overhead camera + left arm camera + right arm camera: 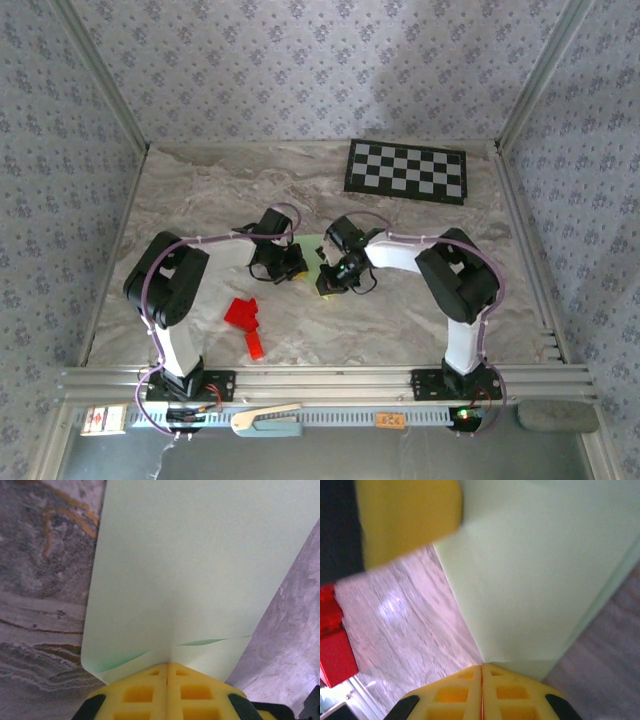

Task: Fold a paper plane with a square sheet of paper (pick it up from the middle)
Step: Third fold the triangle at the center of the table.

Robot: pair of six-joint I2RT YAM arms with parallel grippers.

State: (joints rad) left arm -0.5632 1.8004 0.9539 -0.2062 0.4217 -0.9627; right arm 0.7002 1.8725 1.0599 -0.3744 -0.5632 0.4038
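Arms bent inward, left pincer point(167, 666) and right pincer point(481, 667) each shut, tips at green sheet point(190, 565)

The left gripper point(291, 266) and right gripper point(329, 281) meet at the pale green sheet point(311, 247) mid-table.

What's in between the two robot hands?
The pale green sheet of paper. In the top view it spans the gap between the left gripper and the right gripper, and each wrist view shows closed fingertips at its edge.

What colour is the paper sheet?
The paper sheet is pale green; clearest in left wrist view.
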